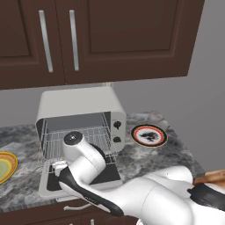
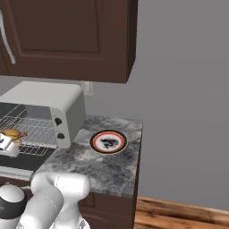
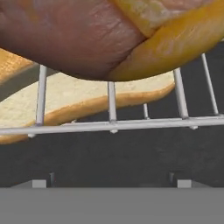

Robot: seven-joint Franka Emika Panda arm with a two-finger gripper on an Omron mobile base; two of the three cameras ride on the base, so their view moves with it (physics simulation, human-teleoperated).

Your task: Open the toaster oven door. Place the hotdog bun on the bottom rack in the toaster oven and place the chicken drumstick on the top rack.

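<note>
The toaster oven (image 1: 79, 103) stands on the counter with its door (image 1: 112, 175) folded down flat in front. In the hand view the brown-orange chicken drumstick (image 3: 78, 39) lies on the wire bars of the top rack (image 3: 111, 126). Under it, seen between the bars, the pale tan hotdog bun (image 3: 87, 98) lies lower down; the bottom rack itself is hidden. My gripper (image 3: 111, 183) is just in front of the drumstick, open, with the tips far apart and nothing between them. The right base view shows the drumstick (image 2: 12, 133) on the rack at its left edge.
A red-rimmed plate (image 1: 149, 135) with a black pattern lies right of the oven. A yellow-green plate (image 1: 5, 167) sits at the counter's left edge. Dark wood cabinets (image 1: 88, 39) hang above. The counter ends at a grey wall on the right.
</note>
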